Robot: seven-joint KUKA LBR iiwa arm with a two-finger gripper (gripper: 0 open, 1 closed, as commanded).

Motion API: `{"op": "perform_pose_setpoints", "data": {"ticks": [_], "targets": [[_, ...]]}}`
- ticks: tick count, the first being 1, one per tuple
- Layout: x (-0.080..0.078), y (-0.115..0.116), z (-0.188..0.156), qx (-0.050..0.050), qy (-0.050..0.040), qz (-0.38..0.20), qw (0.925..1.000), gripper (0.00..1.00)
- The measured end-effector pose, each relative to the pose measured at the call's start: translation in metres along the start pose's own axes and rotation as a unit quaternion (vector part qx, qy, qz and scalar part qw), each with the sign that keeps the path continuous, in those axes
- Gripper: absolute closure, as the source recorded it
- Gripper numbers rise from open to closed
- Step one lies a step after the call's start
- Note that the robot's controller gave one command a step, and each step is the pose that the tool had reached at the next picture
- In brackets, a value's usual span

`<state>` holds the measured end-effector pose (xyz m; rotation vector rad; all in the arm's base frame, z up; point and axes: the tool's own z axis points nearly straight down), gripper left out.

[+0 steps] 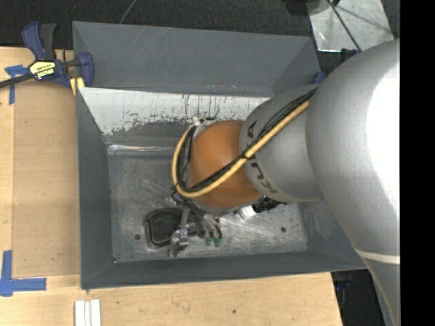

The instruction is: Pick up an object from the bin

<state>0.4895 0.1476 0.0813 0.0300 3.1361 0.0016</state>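
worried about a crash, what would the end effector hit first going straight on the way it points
Probably the bin floor, just beside the dark flat thing; the end effector may clip that thing's edge. Depth is unclear.

The grey metal bin (95, 182) has sloping walls and a flat, scuffed floor, with dark streaks running down its far wall. On the floor lies a black rounded flattish object (156, 227). Just right of it are small green bits (215, 240), too small to identify. Farther right of it lies a small white-and-black piece (253, 210), partly hidden.
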Motion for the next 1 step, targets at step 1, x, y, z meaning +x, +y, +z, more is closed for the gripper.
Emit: {"op": "perform_pose_setpoints", "data": {"ticks": [1], "targets": [[-0.0179, -0.0042, -0.1206, 0.000, 0.0003, -0.009, 1.0000, 1.00]]}}
